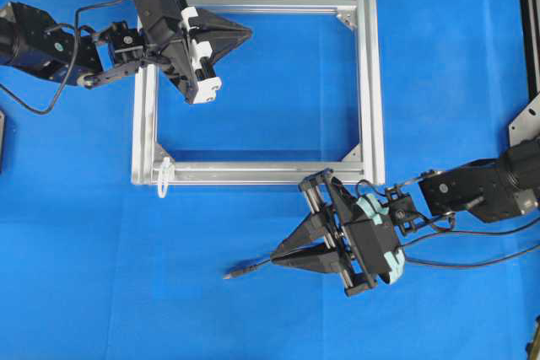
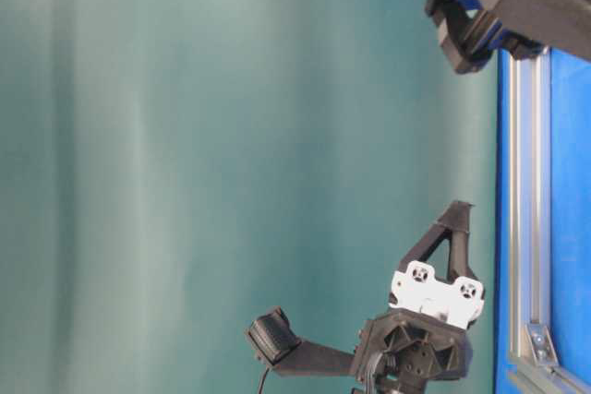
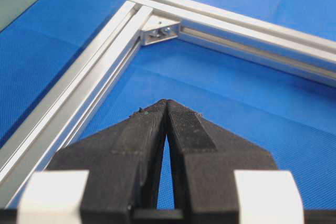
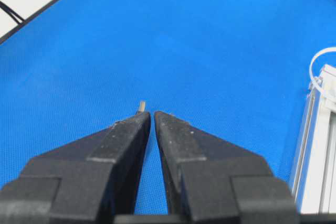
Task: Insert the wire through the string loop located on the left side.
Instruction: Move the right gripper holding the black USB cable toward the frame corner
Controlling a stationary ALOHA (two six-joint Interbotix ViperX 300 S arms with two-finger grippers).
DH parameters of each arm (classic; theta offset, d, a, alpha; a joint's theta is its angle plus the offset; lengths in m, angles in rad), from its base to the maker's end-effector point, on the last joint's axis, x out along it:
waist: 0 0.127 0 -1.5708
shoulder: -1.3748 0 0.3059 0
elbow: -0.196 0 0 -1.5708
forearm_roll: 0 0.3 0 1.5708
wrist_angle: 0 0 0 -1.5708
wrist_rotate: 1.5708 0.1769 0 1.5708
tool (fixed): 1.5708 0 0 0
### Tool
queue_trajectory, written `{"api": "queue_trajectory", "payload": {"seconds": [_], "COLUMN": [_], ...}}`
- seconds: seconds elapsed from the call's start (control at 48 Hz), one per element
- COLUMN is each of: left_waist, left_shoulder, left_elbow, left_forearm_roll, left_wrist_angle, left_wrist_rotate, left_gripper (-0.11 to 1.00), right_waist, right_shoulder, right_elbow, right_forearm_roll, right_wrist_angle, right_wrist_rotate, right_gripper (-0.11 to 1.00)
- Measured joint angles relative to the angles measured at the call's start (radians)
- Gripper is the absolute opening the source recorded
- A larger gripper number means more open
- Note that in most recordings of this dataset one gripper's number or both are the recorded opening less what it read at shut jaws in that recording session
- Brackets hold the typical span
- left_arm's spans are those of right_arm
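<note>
Wire [image 1: 245,271]: a thin black cable ending in a small grey-brown plug tip, held up off the blue table [image 1: 84,292] in front of the frame's near rail. The tip points toward the left of the overhead view.
Table: a blue cloth surface carrying everything here.
Frame [image 1: 364,82]: a silver aluminium rectangle lying flat, upper middle of the overhead view.
Left gripper [image 1: 245,33]: above the frame's far left part, fingers pressed together, empty; its wrist view shows only the rails and a corner bracket.
Right gripper [image 1: 278,255]: just in front of the frame's near rail, fingers nearly together and pinching the wire a little behind the plug. The tip pokes out past the fingertips [image 4: 142,119] in its wrist view.
String loop [image 1: 163,176]: a small white loop at the frame's near left corner, hanging out over the table.
Key relation: the loop lies to the left of the plug tip and a little farther back, well apart from it. The wire's long axis already runs roughly toward that side. The right gripper holds the wire; the left gripper is not clearly closer to the loop.
Next move, as a judgement: carry the tip leftward and line it up with the loop's opening.
</note>
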Motion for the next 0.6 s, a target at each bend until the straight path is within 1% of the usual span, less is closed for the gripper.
{"api": "queue_trajectory", "payload": {"seconds": [0.042,0.104,0.167,0.354,0.479,0.563,0.604], "left_waist": [0.0,0.002,0.002,0.002,0.0,0.0,0.0], "left_shoulder": [-0.003,-0.014,-0.018,-0.02,-0.02,-0.02,-0.02], "left_elbow": [0.0,0.0,-0.002,-0.002,-0.002,-0.002,-0.002], "left_forearm_roll": [0.003,0.012,0.014,0.015,0.017,0.017,0.017], "left_wrist_angle": [0.009,0.025,0.032,0.035,0.041,0.046,0.046], "left_wrist_rotate": [0.002,0.002,0.003,0.002,0.002,-0.002,-0.002], "left_gripper": [0.0,0.0,0.0,0.0,0.0,0.0,0.0], "right_waist": [0.0,0.006,0.012,0.017,0.017,0.017,0.017], "right_shoulder": [-0.003,-0.015,-0.023,-0.021,-0.021,-0.021,-0.021], "right_elbow": [0.0,-0.005,-0.012,-0.018,-0.018,-0.018,-0.018], "right_forearm_roll": [0.0,0.0,0.0,0.0,0.0,0.0,0.0], "right_wrist_angle": [0.0,0.011,0.023,0.048,0.049,0.052,0.055], "right_wrist_rotate": [0.003,0.021,0.038,0.067,0.071,0.071,0.071], "right_gripper": [-0.01,-0.07,-0.1,-0.1,-0.07,-0.01,0.05]}}
